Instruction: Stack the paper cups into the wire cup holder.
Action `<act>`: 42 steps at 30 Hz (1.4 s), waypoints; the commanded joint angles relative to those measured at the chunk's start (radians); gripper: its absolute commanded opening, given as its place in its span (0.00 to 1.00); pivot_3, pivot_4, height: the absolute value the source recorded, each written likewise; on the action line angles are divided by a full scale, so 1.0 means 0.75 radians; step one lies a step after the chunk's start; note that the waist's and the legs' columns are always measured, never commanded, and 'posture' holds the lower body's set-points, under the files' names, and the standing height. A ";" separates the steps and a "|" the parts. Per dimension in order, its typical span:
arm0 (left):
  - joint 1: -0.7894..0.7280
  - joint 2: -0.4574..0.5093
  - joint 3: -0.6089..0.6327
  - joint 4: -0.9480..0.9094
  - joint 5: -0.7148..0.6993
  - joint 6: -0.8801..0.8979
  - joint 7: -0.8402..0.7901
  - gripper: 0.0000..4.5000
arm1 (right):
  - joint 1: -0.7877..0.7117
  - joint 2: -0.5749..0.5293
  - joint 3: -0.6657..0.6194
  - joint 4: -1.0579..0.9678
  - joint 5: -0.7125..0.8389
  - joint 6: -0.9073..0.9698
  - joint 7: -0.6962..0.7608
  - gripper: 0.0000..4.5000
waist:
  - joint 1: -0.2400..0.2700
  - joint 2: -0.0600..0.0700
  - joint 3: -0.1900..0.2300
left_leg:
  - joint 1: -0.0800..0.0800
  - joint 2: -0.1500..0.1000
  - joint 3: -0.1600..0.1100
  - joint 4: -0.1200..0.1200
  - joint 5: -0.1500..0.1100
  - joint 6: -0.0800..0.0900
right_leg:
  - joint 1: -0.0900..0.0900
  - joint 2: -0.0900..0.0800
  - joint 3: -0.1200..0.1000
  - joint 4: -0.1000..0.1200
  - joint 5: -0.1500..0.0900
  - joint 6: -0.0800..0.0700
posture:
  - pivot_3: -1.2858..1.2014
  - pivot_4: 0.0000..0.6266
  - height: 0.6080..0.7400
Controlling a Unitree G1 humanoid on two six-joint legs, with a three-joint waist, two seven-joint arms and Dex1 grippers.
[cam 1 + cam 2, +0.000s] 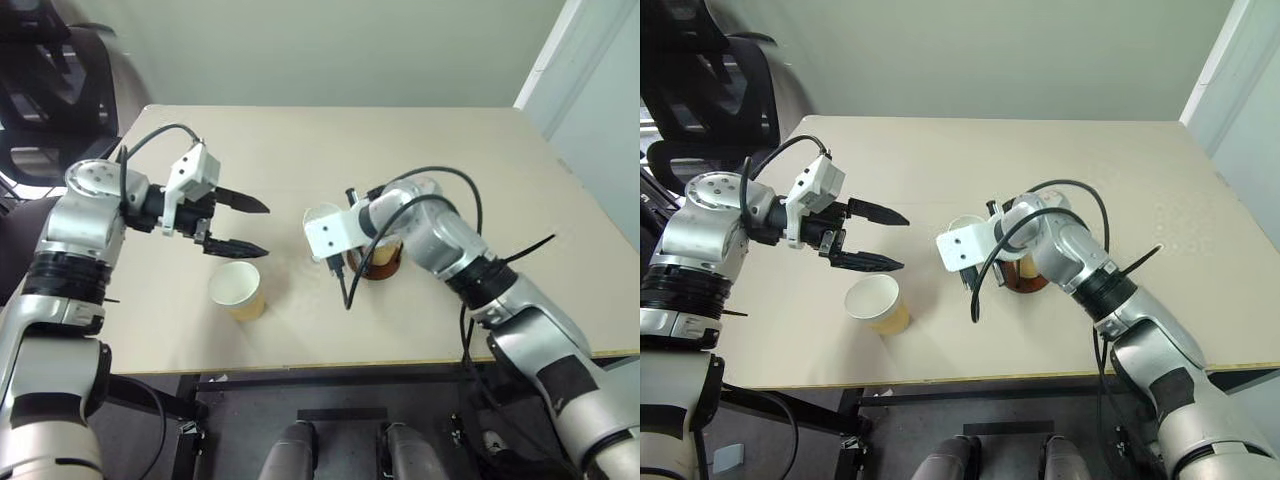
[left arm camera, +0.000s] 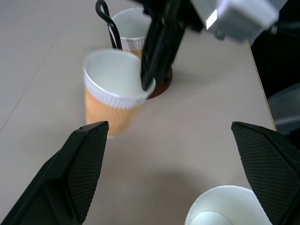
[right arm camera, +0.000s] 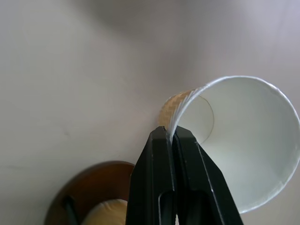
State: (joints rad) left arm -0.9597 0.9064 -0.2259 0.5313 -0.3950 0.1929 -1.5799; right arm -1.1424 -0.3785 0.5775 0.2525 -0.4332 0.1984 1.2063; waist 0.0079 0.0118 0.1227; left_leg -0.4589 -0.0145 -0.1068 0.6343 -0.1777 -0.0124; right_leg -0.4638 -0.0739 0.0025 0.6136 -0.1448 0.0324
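Paper cup (image 3: 243, 140) pinched at rim by R fingers (image 3: 172, 136), wire cup holder (image 3: 89, 187) just beside

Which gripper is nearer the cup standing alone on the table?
Left. The left gripper hovers open just above the lone cup; the right gripper is farther off by the holder, pinching another cup.

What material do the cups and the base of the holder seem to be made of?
The cups look like paper: matte tan ribbed outside, plain white inside, with a thin rolled rim. The holder base looks like wood or plastic, I cannot tell which: reddish-brown, smooth, slightly glossy. Its loops look like thin black wire.
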 commanded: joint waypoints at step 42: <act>-0.043 0.063 -0.019 -0.005 -0.061 -0.006 -0.046 1.00 | -0.124 -0.514 -0.236 -0.177 0.405 0.064 0.451 0.00 | -0.002 0.000 0.000 | 0.000 0.000 0.001 0.005 0.010 0.002 | -0.003 0.000 0.001 0.014 -0.001 0.001 | 0.52 0.24 1.00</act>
State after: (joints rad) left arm -0.9796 0.9305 -0.2573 0.5461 -0.4257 0.1998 -1.5814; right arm -1.2143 -0.7575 0.4071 0.1225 -0.1202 0.2759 1.5527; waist 0.0062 0.0117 0.1230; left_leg -0.4592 -0.0143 -0.1064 0.6380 -0.1702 -0.0111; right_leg -0.4666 -0.0739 0.0033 0.6243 -0.1458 0.0332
